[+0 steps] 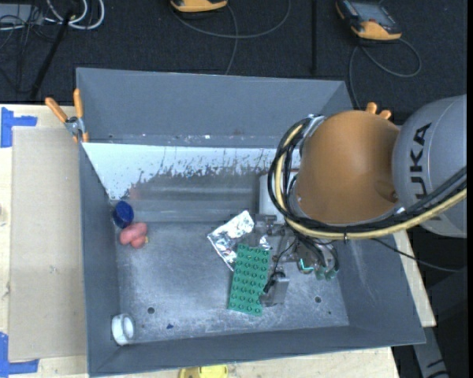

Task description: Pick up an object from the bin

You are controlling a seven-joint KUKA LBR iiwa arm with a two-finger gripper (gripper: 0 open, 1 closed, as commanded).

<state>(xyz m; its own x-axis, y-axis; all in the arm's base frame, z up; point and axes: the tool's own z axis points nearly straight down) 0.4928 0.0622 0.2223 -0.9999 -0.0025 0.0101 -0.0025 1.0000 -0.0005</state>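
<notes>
One green studded plate (249, 279) lies just view-left of the fingers (273, 287), lengthwise front-to-back; their opening I cannot tell.

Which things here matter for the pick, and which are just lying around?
In play: gripper, low beside the green studded plate, at its right edge.
Lying about: crumpled foil by the plate's top end; blue cap, pink lump and white ring, far left.
</notes>
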